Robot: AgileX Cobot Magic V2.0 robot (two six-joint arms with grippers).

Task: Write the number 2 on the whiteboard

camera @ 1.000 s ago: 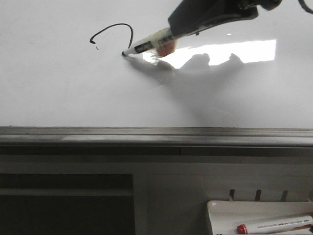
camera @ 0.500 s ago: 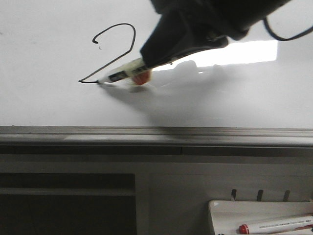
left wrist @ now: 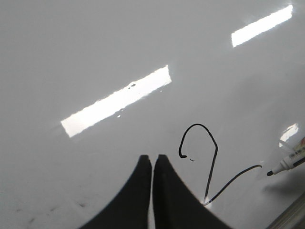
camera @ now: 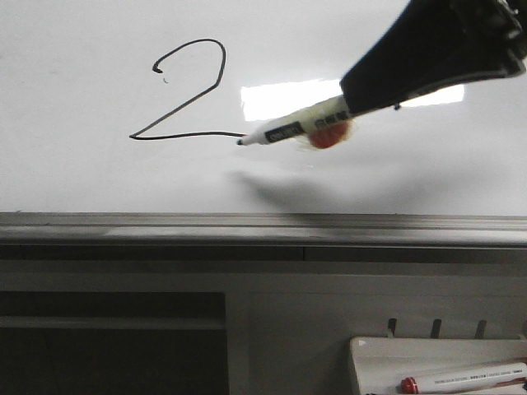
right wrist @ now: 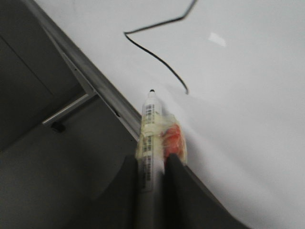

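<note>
The number 2 (camera: pixel 177 109) is drawn in thin black line on the whiteboard (camera: pixel 82 173), with hook, diagonal and flat base line. My right gripper (camera: pixel 362 89) is shut on a white marker (camera: pixel 288 130) with an orange lump taped to it. The marker tip sits just past the right end of the base line, and its shadow lies apart below. The right wrist view shows the fingers (right wrist: pixel 175 164) clamping the marker (right wrist: pixel 151 119) near the line (right wrist: pixel 157 60). My left gripper (left wrist: pixel 152 158) is shut and empty, beside the digit (left wrist: pixel 212 171).
A grey metal rail (camera: pixel 263 226) runs under the board. A small white tray (camera: pixel 387 354) with a red-capped marker (camera: pixel 461 378) hangs at lower right. A dark opening (camera: pixel 107 346) is at lower left. A bright light reflection (camera: pixel 280 99) lies on the board.
My right gripper drew the diagonal down-left, then the base line to the right. The marker has now moved right, and its shadow has separated from it. The left gripper shows in no earlier frame.
</note>
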